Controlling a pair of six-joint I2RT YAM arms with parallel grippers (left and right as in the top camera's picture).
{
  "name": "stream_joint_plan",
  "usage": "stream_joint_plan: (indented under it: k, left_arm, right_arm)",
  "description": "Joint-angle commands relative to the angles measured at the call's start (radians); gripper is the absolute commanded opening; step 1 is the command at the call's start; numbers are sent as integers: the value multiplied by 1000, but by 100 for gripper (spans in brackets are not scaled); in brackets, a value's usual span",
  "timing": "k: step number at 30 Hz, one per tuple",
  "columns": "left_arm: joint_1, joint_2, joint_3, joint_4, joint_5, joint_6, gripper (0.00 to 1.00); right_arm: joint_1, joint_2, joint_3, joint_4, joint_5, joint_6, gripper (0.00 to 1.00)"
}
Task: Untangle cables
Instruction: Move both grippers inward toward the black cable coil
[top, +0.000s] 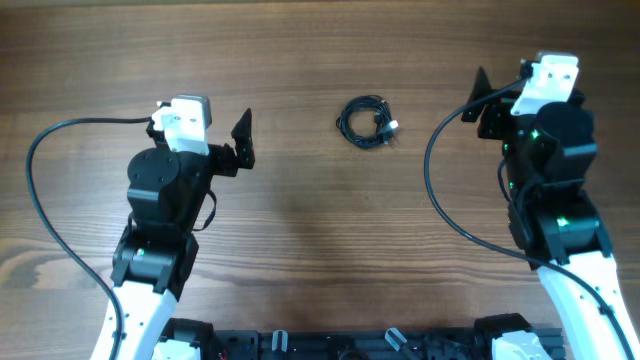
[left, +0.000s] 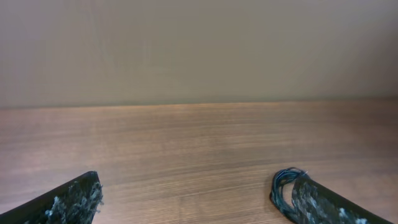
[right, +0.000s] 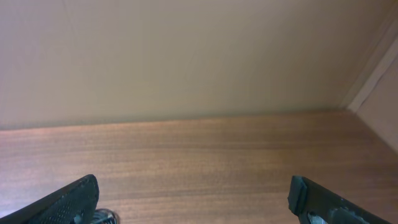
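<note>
The cables (top: 366, 121) lie as a small coil of thin black cord on the wooden table, at the middle back, with a white tip on the coil's right side. My left gripper (top: 245, 142) is open and empty, left of the coil and apart from it. In the left wrist view the coil (left: 282, 186) shows next to the right finger, partly hidden by it, and the jaws (left: 196, 186) are wide apart. My right gripper (top: 478, 98) is open and empty, right of the coil. Its wrist view shows spread jaws (right: 193, 190) over bare wood.
A thick black robot cable (top: 45, 190) loops over the table left of the left arm. Another (top: 440, 200) loops beside the right arm. A plain wall (right: 186, 56) rises behind the table's far edge. A small dark, shiny thing (right: 102, 216) shows by the right gripper's left finger.
</note>
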Motion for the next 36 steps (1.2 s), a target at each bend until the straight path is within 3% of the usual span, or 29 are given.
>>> stream_joint_plan:
  k: [1,14,21,36]
  left_arm:
    - [-4,73,20,21,32,-149,100]
    - [-4,328,61,160,237,-160,100]
    - [-15,378,68,172,245,-159,100]
    - [-153,651,257,177,185,-134,100]
  right_arm:
    - [3,39,2,-1,-3,33,100]
    - [2,92,3,-17,-82,38,100]
    - [2,169,29,-27,-149,112,100]
    - [2,225,85,-72,-288,82,100]
